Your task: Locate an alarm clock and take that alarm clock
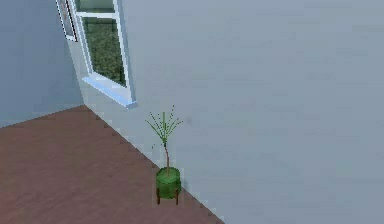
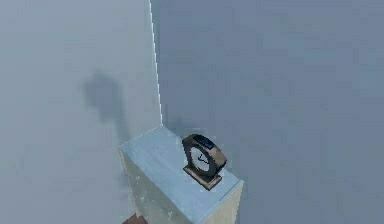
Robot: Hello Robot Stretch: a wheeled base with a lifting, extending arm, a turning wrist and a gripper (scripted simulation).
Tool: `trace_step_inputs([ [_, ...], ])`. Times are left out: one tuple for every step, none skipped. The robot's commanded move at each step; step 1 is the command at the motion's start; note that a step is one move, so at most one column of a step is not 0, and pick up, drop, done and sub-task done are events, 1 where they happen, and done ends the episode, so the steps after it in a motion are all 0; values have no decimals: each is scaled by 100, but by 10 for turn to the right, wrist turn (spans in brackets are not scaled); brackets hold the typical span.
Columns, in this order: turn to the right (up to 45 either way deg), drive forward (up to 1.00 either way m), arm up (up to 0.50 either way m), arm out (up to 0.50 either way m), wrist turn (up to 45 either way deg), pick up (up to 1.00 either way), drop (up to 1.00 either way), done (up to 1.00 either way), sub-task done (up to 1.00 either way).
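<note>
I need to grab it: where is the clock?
In the arm side view, low and just right of centre, the clock stands on a pale block by the wall corner.

Alarm clock (image 2: 203,160) – glossy dk frame; wood floor (image 1: 60,170).

I stand on the reddish wood floor (image 1: 70,170). My front is turned aslant toward a grey wall (image 1: 280,90) that runs across my forward view from the upper left to the lower right. My arm side faces a pale block (image 2: 160,160), which stands near me against a wall corner. How my arm, wrist and gripper are set I cannot tell.
</note>
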Motion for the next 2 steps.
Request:
trace_step_inputs([
  [0, 0, 28, 0, 0, 0, 0, 0, 0],
  [0, 0, 0, 28, 0, 0, 0, 0, 0],
])
